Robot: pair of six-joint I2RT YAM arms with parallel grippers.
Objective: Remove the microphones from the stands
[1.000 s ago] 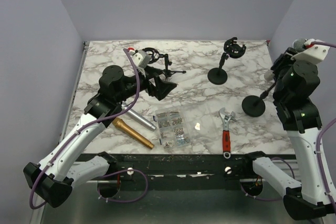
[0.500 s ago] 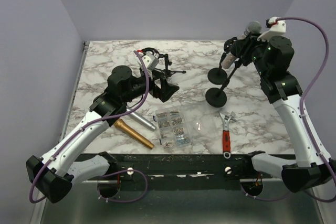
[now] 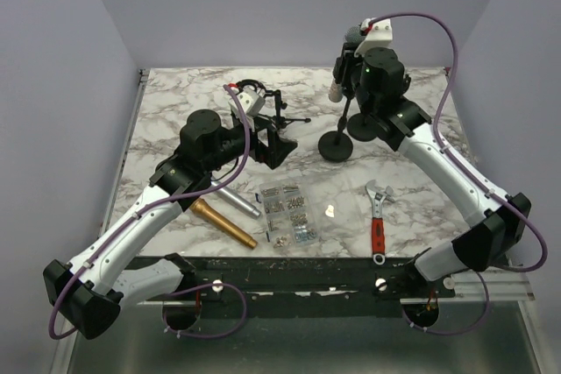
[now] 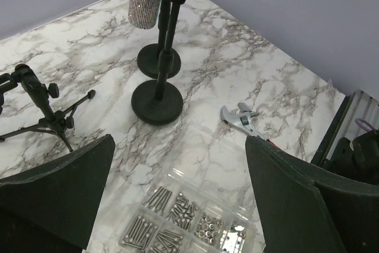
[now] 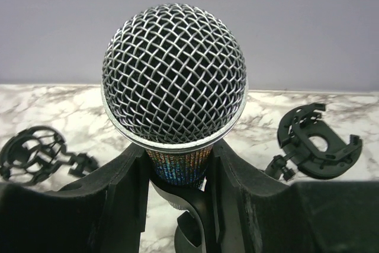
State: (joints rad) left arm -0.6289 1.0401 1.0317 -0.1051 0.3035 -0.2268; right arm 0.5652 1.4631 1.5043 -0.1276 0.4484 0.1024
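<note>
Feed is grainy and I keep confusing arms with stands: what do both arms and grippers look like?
The left arm and right arm match: white rounded shells, black joints, a purple cable looping along each. The right wrist carries a white camera mount. The left gripper and right gripper have broad, matte black fingers.
</note>
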